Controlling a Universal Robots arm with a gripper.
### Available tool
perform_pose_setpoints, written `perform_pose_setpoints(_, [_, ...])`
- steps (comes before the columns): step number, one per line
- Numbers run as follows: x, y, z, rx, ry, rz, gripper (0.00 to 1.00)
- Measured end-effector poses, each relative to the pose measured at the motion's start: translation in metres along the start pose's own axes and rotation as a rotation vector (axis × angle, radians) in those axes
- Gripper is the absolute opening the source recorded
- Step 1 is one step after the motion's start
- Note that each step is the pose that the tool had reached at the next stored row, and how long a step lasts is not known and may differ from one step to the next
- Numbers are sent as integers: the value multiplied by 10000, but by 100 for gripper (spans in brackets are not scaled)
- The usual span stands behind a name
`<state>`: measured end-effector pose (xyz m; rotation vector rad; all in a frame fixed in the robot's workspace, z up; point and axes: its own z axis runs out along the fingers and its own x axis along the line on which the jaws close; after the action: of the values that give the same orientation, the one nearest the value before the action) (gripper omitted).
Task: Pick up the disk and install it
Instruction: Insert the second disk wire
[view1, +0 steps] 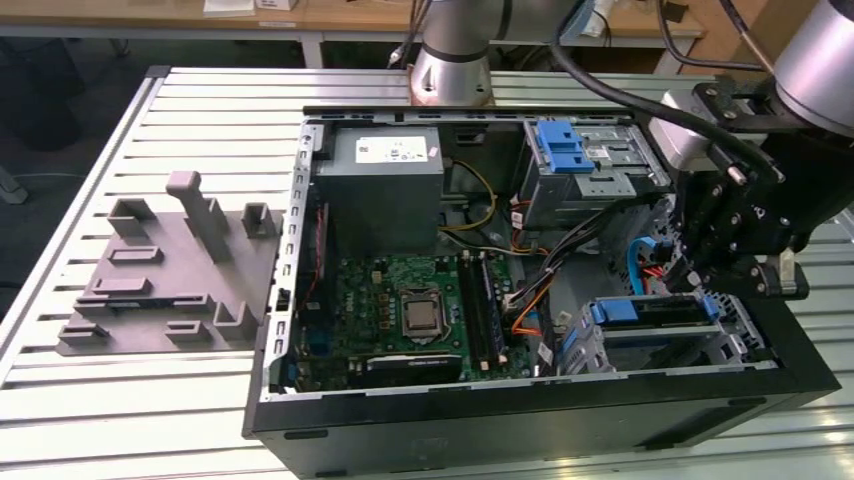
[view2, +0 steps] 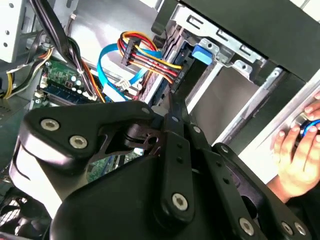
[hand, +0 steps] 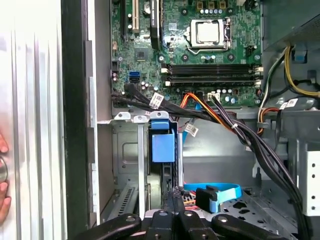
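**Silver disk already in its bay, pincer at its edge**

Silver and blue are seen together in the exterior view: the flat silver hard disk with blue plastic rails (view1: 654, 312) is lying inside the grey metal drive cage (view1: 731, 345), in the corner of the open black computer case (view1: 534, 425) at the exterior view's right. The black robot gripper (view1: 691, 285) is held just above it. The grey power-supply box with a white sticker (view1: 387, 180) is placed well apart, on the far side of the green motherboard (view1: 400, 300).

In the second wrist view, the thin black fingertips (view2: 173, 107) are pressed together and are pointed at the dark edge of the disk. A person's hand (view2: 300, 145) is seen over the silver table beside the case.

In the first wrist view, the disk is seen edge-on between the cage walls. Whether its edge is pinched cannot be told.

The picking up is judged as done and the disk as largely inserted. Full seating and cable connection cannot be confirmed.
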<state>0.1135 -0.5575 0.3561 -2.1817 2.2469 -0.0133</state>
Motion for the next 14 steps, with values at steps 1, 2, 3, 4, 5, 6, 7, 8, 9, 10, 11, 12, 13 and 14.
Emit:
perform_pose_setpoints(1, [0,10,-9,0,0,1,11])
perform_pose_setpoints(2, [0,31,-10,5,-4,1,11])
perform_pose_setpoints(3, [1,55,-12,20,-14,0,11])
perform_pose_setpoints(4, [2,77,-15,37,-30,1,11])
perform_pose_setpoints(5, [3,89,-24,48,-38,1,11])
perform_pose_setpoints(6, [3,97,-38,55,-43,0,11])
perform_pose_setpoints(7, [3,102,-61,58,-45,1,11])
perform_pose_setpoints(8, [3,103,-92,59,-48,0,11])
perform_pose_setpoints(9, [3,102,-135,59,-51,-1,11])
perform_pose_setpoints(10, [2,102,-176,59,-56,-1,11])
perform_pose_setpoints(11, [3,102,-218,59,-56,0,11])
perform_pose_setpoints(12, [3,102,-254,59,-55,1,11])
perform_pose_setpoints(13, [2,102,-270,59,-53,0,11])
perform_pose_setpoints(14, [2,105,-270,59,-57,1,11])
